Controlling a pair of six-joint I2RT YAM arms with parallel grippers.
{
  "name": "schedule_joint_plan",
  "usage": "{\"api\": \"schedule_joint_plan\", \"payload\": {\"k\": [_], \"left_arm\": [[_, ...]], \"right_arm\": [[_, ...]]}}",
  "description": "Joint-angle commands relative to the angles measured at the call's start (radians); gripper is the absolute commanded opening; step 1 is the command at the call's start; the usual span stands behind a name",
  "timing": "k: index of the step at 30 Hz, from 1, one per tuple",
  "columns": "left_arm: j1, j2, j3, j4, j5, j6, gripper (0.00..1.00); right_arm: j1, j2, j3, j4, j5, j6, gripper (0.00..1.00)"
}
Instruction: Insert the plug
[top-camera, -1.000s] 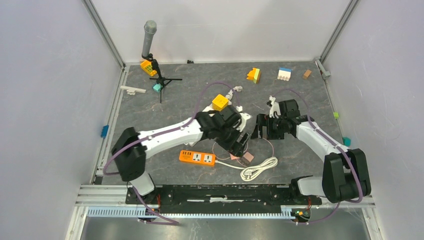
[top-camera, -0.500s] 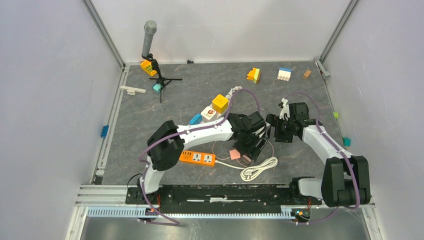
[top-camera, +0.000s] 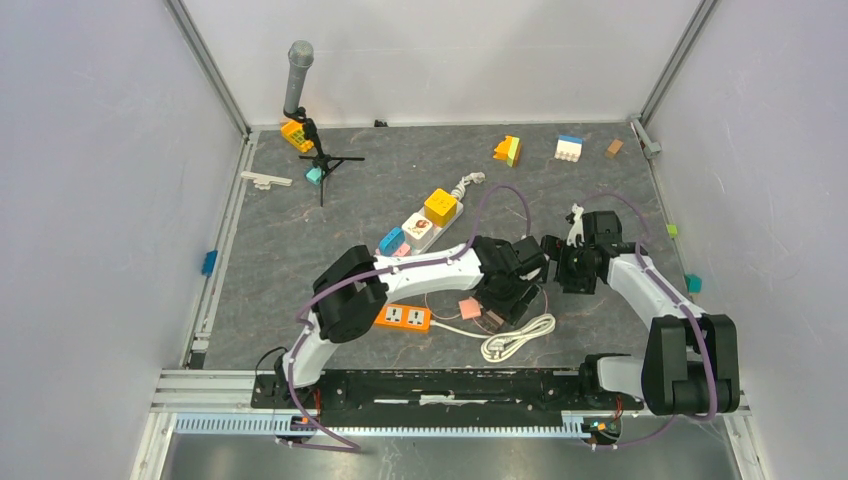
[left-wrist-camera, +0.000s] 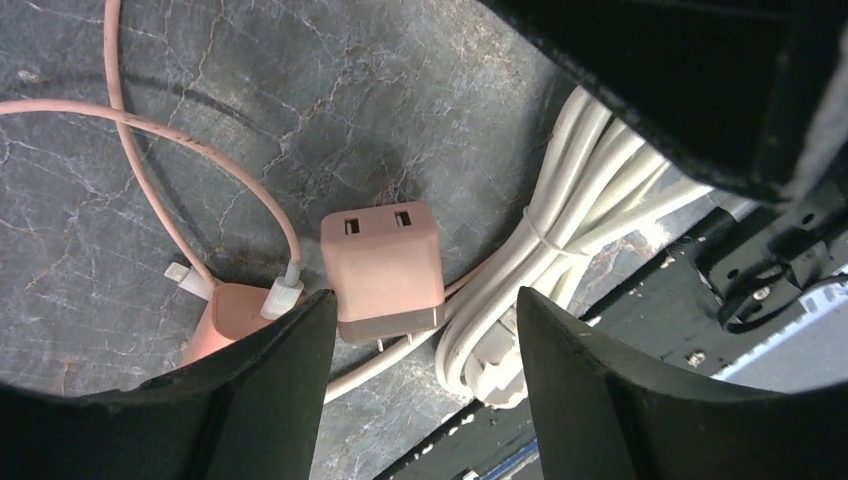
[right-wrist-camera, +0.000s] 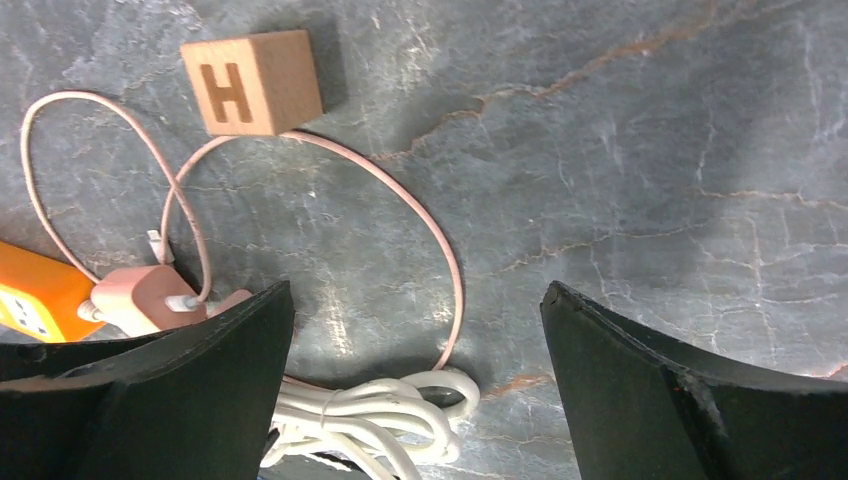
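Pink boxy plug (left-wrist-camera: 383, 262), two slots; left gripper (left-wrist-camera: 425, 295) straddles, unclenched; right gripper (right-wrist-camera: 416, 288) released.

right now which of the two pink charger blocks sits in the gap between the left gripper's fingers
The square pink charger block with two empty USB ports, framed by the left gripper. The other pink block, beside it, has a cable plugged in.

Overhead wide, wrists close downward, sharing white cable (left-wrist-camera: 590, 200)

pink charger (left-wrist-camera: 382, 268) hemmed in: white cord bundle (left-wrist-camera: 575, 215) one side, second pink charger (left-wrist-camera: 240, 305) other.
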Motion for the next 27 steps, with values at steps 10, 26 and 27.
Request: {"api": "schedule_joint_plan", "payload": {"k": [10,26,27], "left_arm": [[-0.038,0.114,-0.012,-0.04,-0.139,-0.054,0.56],[-0.039,0.109,-0.028,-0.037,-0.218,-0.034,0.43],[-0.039,0.094,-0.028,-0.037,-0.23,-0.028,0.42]], "right_arm": [[-0.017,-0.08,-0.004,0.012,-0.051,-0.003,0.98],[-0.025,-0.043,0.04,0.015,-0.031,-0.017,0.98],[-0.025,-0.04,0.043,0.015,-0.033,-0.019,0.98]]}}
